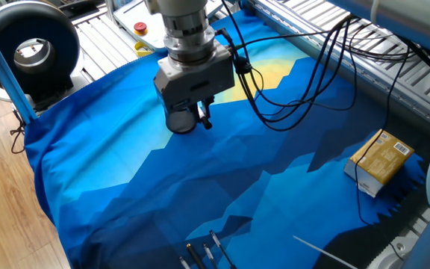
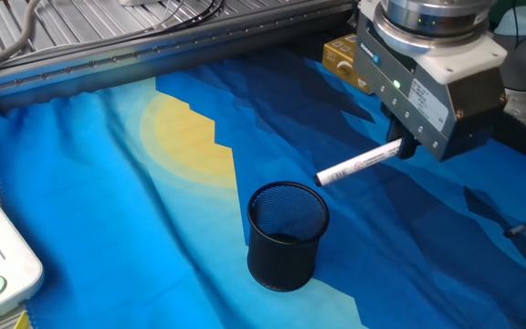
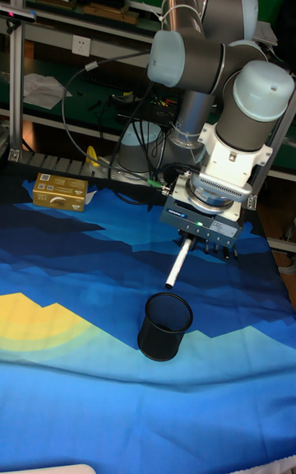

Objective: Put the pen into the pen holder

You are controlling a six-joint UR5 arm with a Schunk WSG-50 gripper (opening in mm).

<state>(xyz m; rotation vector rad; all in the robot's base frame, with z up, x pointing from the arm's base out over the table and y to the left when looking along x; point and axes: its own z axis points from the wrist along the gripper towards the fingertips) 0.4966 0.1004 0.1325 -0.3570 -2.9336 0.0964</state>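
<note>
My gripper (image 2: 405, 146) is shut on the black-capped end of the white pen (image 2: 359, 165). The pen slants down and out from the fingers, its free tip hanging in the air just above and beside the rim of the pen holder (image 2: 288, 235), a black mesh cup standing upright on the blue cloth. In the tall fixed view the pen (image 3: 178, 264) points down toward the pen holder (image 3: 164, 326) below the gripper (image 3: 197, 245). In one fixed view the gripper (image 1: 200, 116) covers most of the pen holder (image 1: 179, 122), and the pen is mostly hidden.
A yellow box (image 1: 379, 161) lies at the cloth's edge. Dark pens (image 1: 204, 254) and a long thin white rod (image 1: 327, 252) lie near the front edge. Black cables (image 1: 290, 82) hang from the arm over the cloth.
</note>
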